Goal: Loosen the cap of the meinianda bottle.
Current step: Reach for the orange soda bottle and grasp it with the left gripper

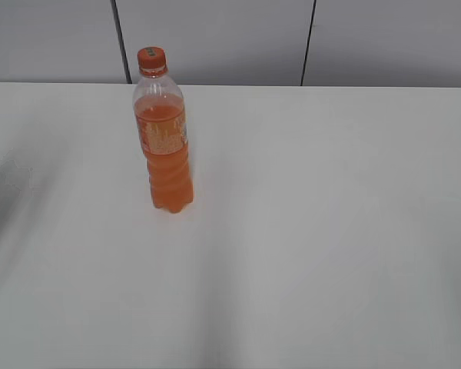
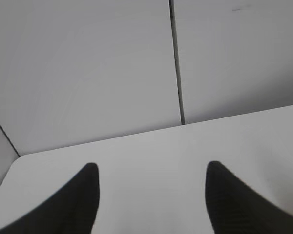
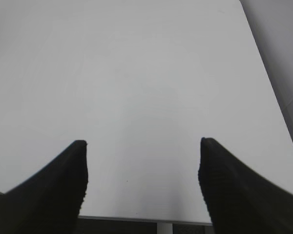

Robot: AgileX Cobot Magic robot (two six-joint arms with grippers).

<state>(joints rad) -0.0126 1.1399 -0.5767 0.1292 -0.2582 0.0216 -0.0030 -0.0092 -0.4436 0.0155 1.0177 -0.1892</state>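
Note:
The meinianda bottle (image 1: 166, 146) stands upright on the white table (image 1: 315, 231), left of the middle, with orange drink and an orange-and-white label. Its small orange cap (image 1: 151, 57) sits on top, screwed on. Neither gripper shows in the exterior view. My left gripper (image 2: 151, 168) is open and empty over bare table near the far edge. My right gripper (image 3: 142, 144) is open and empty over bare table. The bottle does not show in either wrist view.
A grey panelled wall (image 1: 215, 38) with dark seams stands behind the table. The left wrist view shows the table's far edge and left corner (image 2: 19, 158). The right wrist view shows the table's right edge (image 3: 268, 83) and near edge.

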